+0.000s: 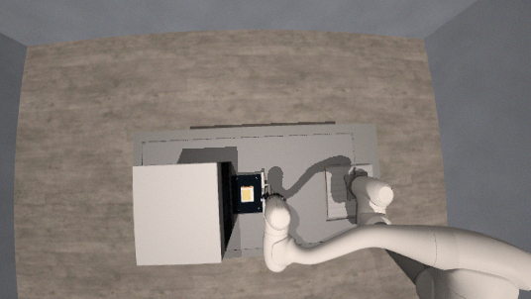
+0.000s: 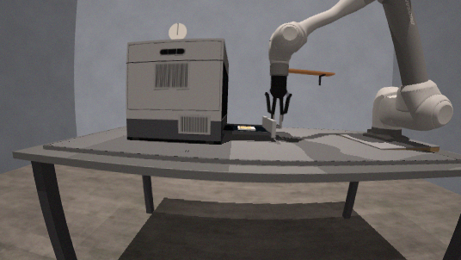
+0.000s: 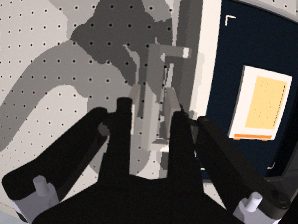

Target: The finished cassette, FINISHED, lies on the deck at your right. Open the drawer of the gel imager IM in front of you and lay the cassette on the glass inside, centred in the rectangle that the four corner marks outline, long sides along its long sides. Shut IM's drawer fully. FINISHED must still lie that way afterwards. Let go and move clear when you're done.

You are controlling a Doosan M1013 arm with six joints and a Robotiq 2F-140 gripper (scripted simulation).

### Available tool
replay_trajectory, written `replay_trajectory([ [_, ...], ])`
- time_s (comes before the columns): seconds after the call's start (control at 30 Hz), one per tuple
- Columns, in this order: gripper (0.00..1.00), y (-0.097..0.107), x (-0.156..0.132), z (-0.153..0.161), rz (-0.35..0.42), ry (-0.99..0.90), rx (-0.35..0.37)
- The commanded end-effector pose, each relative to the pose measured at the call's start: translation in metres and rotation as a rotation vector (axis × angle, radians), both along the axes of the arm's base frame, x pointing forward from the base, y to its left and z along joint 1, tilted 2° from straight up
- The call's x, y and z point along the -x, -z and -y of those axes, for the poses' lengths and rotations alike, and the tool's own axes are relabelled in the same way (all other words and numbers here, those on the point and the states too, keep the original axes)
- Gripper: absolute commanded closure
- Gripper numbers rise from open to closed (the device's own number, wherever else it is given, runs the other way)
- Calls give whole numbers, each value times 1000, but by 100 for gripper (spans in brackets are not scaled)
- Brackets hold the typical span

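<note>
The gripper [image 3: 148, 119] points straight down, its two dark fingers set to a narrow gap with the drawer handle showing between them. In the wrist view the fingers hang above the drawer handle [image 3: 164, 72], a pale bar standing off the drawer's front panel [image 3: 202, 43]; whether they touch it cannot be told. From the exterior view the gripper [image 2: 277, 113] hangs just above and beside the upright front panel [image 2: 269, 125], with the wrist joint [image 2: 287, 38] directly over it and the forearm running up and back toward the base [image 2: 410, 108] at the table's [image 2: 241, 161] far right end.

The drawer [image 1: 248, 193] stands pulled out of the gel imager IM [image 1: 175, 213]. On its dark glass [image 3: 242, 43] lies the cassette FINISHED [image 3: 261, 104], an orange rectangle in a white frame, flat, long sides along the drawer's long sides. Two white corner marks show beyond the cassette, apart from it.

Seen from above, the arm [image 1: 347, 238] sweeps in from the lower right, elbow bent, ending over the drawer's outer edge.
</note>
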State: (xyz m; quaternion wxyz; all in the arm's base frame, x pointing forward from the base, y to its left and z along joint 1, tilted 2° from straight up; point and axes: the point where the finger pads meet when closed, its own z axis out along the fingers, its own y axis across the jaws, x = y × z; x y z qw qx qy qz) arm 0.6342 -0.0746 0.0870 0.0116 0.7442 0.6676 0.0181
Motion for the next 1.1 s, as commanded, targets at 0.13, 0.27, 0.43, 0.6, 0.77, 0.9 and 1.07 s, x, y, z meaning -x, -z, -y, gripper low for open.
replay_trajectory([
  [0.13, 90, 0, 0, 0, 0, 0, 0],
  [0.27, 90, 0, 0, 0, 0, 0, 0],
  [0.43, 90, 0, 0, 0, 0, 0, 0],
  [0.6, 90, 0, 0, 0, 0, 0, 0],
  [0.77, 90, 0, 0, 0, 0, 0, 0],
  [0.9, 90, 0, 0, 0, 0, 0, 0],
  [1.07, 90, 0, -4, 0, 22, 0, 2],
])
